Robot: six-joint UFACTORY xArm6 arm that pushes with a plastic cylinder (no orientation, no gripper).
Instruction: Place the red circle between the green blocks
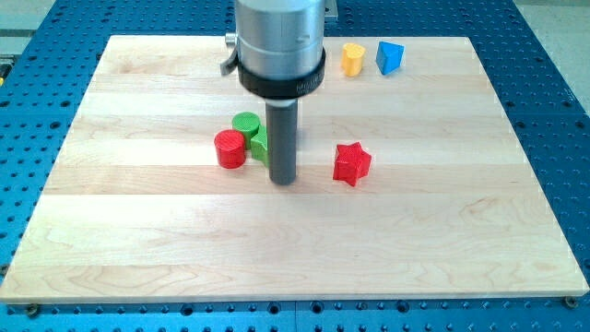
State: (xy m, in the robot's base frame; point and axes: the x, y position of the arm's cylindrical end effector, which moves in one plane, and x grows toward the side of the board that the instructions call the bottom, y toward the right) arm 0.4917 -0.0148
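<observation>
The red circle (230,148) stands left of centre on the wooden board (138,231). A green circle (245,124) touches it at its upper right. A second green block (261,143) sits just right of the red circle, partly hidden behind my rod; its shape cannot be made out. My tip (283,180) rests on the board just right of and below that green block, a short way right of the red circle.
A red star (351,163) lies right of my tip. A yellow block (352,59) and a blue block (389,58) sit near the view's top edge of the board. The arm's grey body (280,41) hides the top middle.
</observation>
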